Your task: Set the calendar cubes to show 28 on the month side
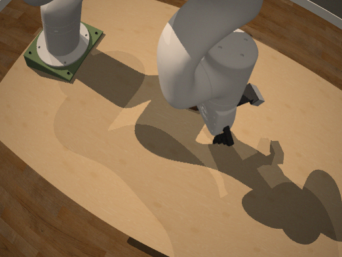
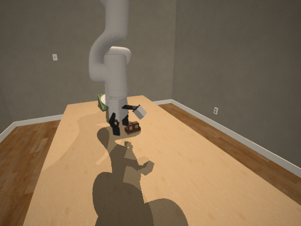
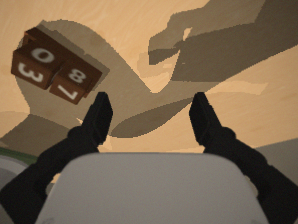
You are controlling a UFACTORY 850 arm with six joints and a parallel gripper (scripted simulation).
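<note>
Tabletop (image 2: 202,179): light wood, carries everything, heavy arm shadows across it.

Arm (image 2: 113,72): one, white, comes down from above and stands near vertical over the far half of the tabletop, wrist pointing down. Green base plate (image 1: 95,34) at the far left corner in the top view.

Calendar (image 2: 132,127): one dark brown tray with two brown cubes side by side in it, white digits. Sits on the tabletop just right of the hand in the exterior view; mostly hidden under the arm in the top view. In the wrist view it shows upper left: left cube (image 3: 34,62) shows 0 and 3, right cube (image 3: 74,81) shows 8 and 7. Month name not legible.

Hand (image 3: 151,117): one, two black fingers spread fully wide, nothing between them. Hangs low over bare tabletop beside the calendar, not touching it.
</note>
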